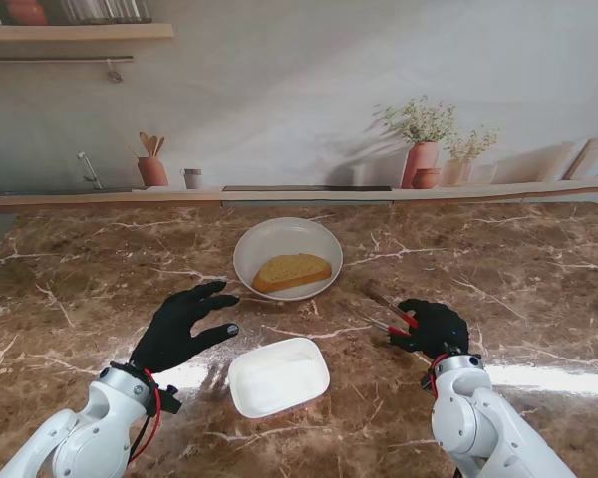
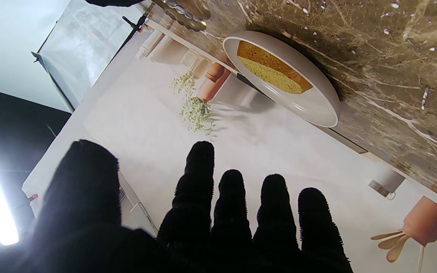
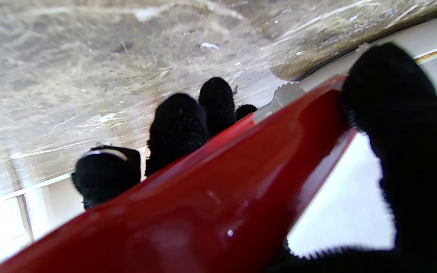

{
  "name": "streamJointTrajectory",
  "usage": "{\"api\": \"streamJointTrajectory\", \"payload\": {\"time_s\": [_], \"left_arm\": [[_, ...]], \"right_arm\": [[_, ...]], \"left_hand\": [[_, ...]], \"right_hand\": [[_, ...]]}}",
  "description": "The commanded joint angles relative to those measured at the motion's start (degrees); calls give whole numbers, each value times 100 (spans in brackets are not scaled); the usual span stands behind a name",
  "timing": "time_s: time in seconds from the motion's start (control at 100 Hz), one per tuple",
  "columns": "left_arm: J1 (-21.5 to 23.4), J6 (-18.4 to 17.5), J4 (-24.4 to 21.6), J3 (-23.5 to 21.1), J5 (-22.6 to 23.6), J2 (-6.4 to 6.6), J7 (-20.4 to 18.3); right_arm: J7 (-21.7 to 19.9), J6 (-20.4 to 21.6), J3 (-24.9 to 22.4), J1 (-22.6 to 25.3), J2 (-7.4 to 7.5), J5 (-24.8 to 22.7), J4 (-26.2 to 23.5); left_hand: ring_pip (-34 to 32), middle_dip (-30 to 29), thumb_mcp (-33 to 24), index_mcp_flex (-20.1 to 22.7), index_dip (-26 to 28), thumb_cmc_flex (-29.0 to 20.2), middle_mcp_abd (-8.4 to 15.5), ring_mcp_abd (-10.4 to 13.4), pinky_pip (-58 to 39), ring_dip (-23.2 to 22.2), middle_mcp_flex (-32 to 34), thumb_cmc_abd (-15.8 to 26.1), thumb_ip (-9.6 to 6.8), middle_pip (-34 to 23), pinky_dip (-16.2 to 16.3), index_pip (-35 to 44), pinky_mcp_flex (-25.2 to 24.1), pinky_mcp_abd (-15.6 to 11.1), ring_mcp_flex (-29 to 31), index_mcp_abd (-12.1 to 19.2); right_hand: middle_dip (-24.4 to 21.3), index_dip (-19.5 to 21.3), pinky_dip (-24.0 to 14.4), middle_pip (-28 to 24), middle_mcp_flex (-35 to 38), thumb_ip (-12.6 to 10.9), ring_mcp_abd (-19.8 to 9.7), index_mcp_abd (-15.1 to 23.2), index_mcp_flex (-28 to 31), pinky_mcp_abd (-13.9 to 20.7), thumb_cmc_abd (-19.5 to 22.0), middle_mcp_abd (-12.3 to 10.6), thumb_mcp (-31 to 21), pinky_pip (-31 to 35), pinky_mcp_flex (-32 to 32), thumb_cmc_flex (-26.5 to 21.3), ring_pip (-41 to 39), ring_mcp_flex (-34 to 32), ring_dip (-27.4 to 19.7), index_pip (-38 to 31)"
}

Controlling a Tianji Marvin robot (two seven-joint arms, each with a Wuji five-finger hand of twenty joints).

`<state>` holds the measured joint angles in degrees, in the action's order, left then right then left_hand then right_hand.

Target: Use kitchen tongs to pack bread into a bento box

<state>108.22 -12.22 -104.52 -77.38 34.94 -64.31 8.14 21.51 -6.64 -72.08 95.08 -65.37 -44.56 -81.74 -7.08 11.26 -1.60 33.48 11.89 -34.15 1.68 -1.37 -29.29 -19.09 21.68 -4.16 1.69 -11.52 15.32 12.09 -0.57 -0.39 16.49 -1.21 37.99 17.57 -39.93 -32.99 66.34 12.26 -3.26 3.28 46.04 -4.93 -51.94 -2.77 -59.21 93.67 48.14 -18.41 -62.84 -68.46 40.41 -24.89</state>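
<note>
The golden-brown slice of bread [image 1: 292, 271], likely light, soft and crumbly, lay in the round white plate [image 1: 255, 249], best pinched gently across its crust edges by the red-handled metal tongs [image 1: 389, 313] clasped in the right robot hand [image 1: 434, 327], while the left robot hand [image 1: 184, 324] hovered splayed and empty beside the white rectangular bento box [image 1: 278, 376].

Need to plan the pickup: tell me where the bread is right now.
In the stand view the bread lies on the white plate at the table's middle, farther from me than the empty white box.

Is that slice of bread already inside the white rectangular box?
No, the tan slice of bread lies on the round white plate, while the white rectangular bento box nearer to me holds nothing.
</note>
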Motion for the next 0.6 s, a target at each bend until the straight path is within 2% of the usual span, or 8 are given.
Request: {"api": "streamJointTrajectory", "payload": {"time_s": [0.0,0.3,0.59], "left_arm": [[11,3,14,22,3,13,-35],[-56,15,24,38,-32,36,-177],[-50,90,-45,-1,-10,59,-310]], "right_arm": [[-144,44,-47,-14,7,7,-106],[-703,260,-61,-488,126,-230,-251],[-980,320,173,-1001,151,-179,-150]], "left_hand": [[143,-32,219,84,74,-177,107,275,174,61,50,221,-44,68,-72,84,-75,-79,-64,174],[142,-30,214,91,81,-178,111,281,188,60,56,215,-45,63,-62,84,-80,-83,-66,178],[140,-27,211,95,84,-189,113,279,234,59,54,218,-46,57,-73,89,-77,-104,-64,166]], "right_hand": [[90,-9,-106,-296,325,-117,-401,313,111,95,371,-243,-229,420,75,-160,-662,-392,152,-229],[87,-31,-92,-234,240,-135,-437,244,26,119,382,-244,-185,411,73,-172,-641,-356,156,-177],[96,-35,-87,-213,191,-155,-482,198,-12,148,403,-243,-150,418,76,-168,-676,-340,195,-138]]}}
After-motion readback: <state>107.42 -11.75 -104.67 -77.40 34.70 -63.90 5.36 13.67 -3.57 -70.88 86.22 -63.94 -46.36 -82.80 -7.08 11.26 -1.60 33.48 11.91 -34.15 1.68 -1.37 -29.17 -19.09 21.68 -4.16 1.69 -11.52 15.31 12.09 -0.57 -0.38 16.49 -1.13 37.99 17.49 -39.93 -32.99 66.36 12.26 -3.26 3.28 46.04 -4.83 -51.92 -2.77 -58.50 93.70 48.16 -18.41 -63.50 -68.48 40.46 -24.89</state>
